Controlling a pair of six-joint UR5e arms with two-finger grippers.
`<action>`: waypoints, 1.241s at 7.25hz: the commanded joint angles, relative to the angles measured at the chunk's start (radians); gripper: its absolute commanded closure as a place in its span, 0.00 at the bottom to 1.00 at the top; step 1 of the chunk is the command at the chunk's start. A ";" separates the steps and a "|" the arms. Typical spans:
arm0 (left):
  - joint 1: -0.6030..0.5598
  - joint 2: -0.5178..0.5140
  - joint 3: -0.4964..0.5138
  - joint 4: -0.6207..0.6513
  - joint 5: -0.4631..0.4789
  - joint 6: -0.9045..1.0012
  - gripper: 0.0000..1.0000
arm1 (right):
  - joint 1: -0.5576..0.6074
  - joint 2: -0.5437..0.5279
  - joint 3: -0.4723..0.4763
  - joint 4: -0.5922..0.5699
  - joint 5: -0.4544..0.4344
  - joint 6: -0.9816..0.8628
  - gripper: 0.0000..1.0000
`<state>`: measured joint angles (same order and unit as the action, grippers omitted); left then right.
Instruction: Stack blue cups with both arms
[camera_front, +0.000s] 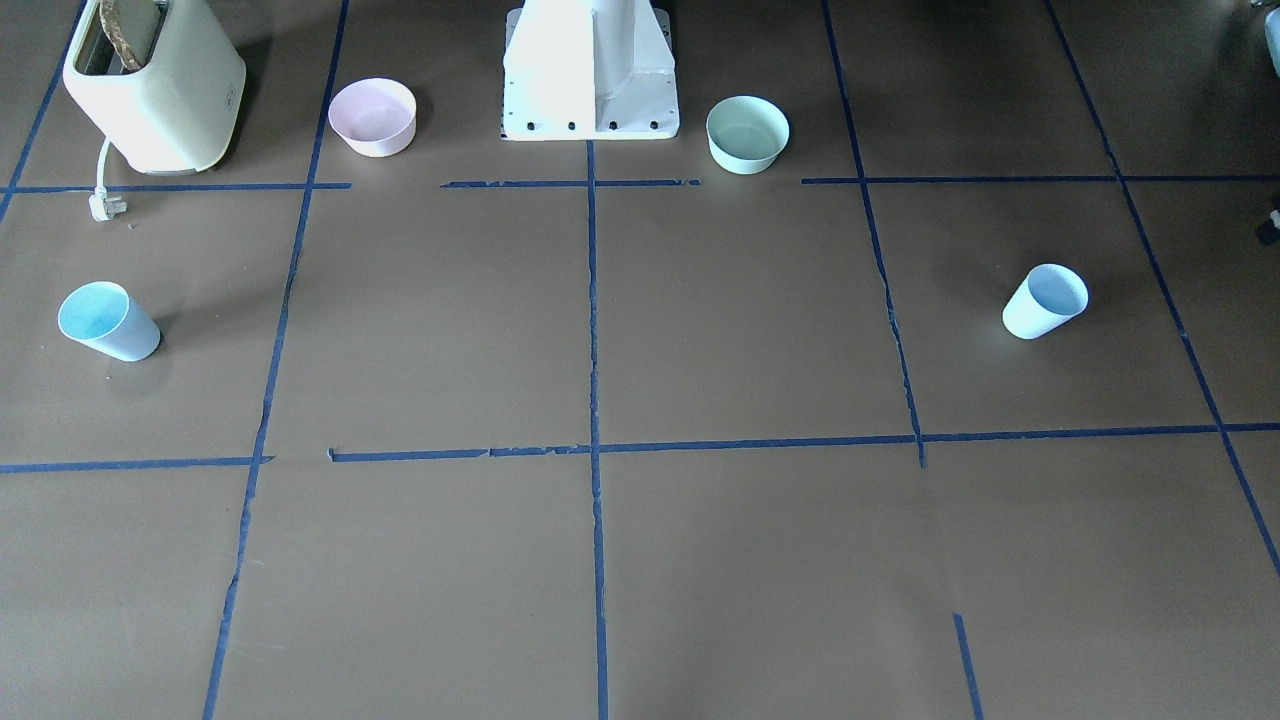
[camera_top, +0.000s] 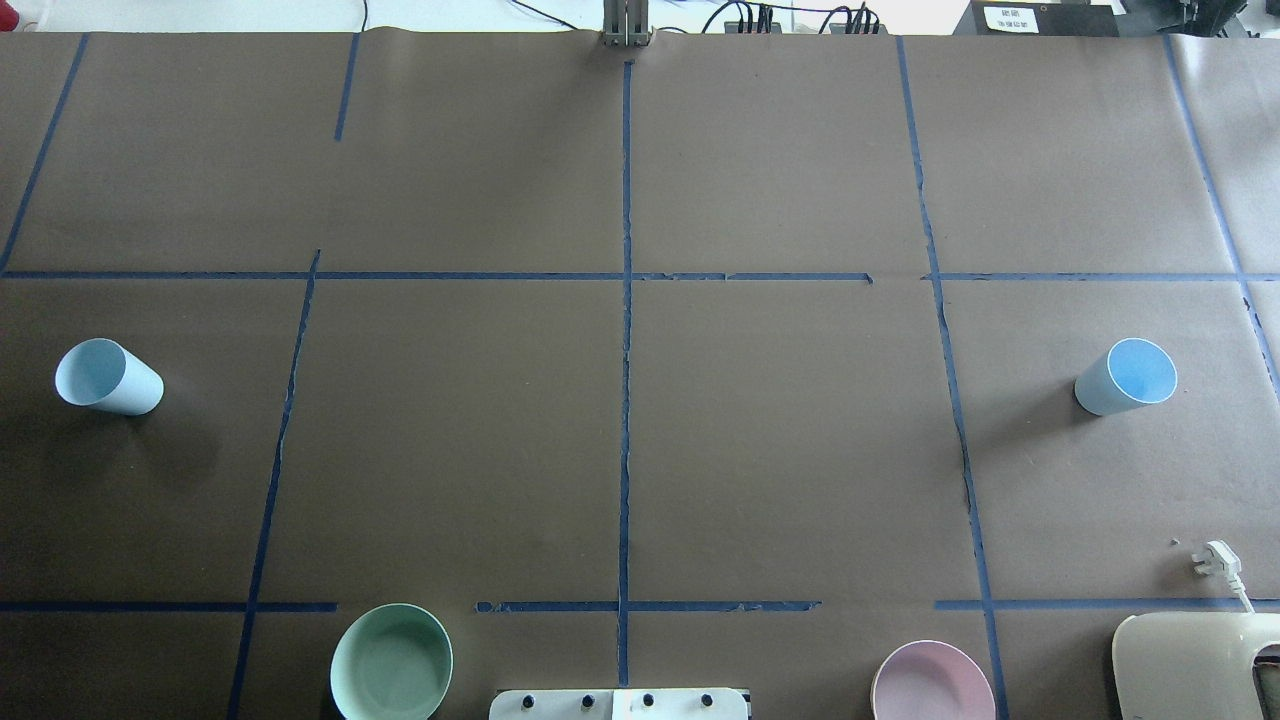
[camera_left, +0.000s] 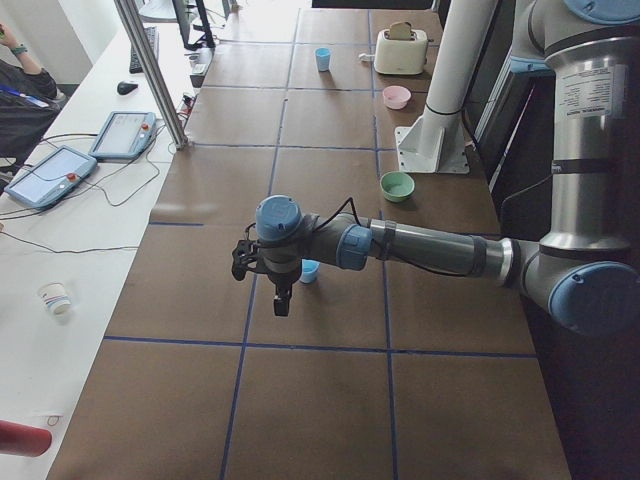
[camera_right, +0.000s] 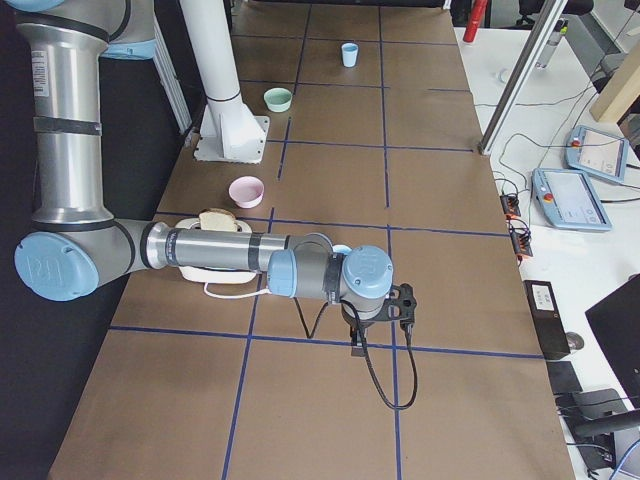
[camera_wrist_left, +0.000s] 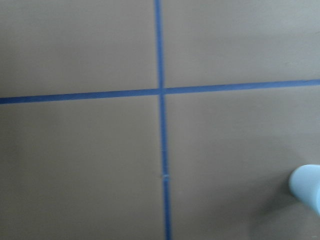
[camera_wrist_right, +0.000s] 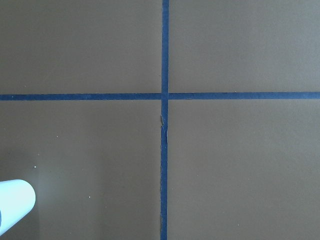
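Two pale-blue cups stand upright, far apart. One cup (camera_top: 108, 377) is at the table's left end; it also shows in the front view (camera_front: 1045, 301), the left side view (camera_left: 309, 270) and the left wrist view (camera_wrist_left: 307, 192). The other cup (camera_top: 1125, 376) is at the right end, also seen in the front view (camera_front: 107, 320) and the right wrist view (camera_wrist_right: 15, 205). My left gripper (camera_left: 283, 300) hangs above the table just beside its cup. My right gripper (camera_right: 358, 340) hangs near its cup (camera_right: 341, 250), which the arm partly hides. I cannot tell whether either is open or shut.
A pink bowl (camera_top: 932, 685) and a mint-green bowl (camera_top: 391, 662) flank the white pedestal (camera_front: 590, 70). A cream toaster (camera_front: 155, 85) with a loose plug (camera_front: 103, 207) stands near the right cup. Tablets and cables lie on the operators' desk (camera_left: 60, 170).
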<state>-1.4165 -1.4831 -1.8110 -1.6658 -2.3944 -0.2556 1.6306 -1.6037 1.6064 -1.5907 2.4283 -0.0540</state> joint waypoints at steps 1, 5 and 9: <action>0.163 0.026 0.001 -0.231 0.011 -0.308 0.00 | 0.000 0.002 0.003 0.000 0.000 -0.003 0.00; 0.362 0.037 0.123 -0.524 0.155 -0.584 0.00 | 0.000 0.007 0.003 0.000 0.000 -0.004 0.00; 0.404 0.024 0.143 -0.528 0.156 -0.588 0.00 | 0.000 0.007 0.003 0.000 -0.002 -0.003 0.00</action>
<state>-1.0249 -1.4532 -1.6767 -2.1914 -2.2393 -0.8422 1.6306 -1.5969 1.6092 -1.5907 2.4273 -0.0570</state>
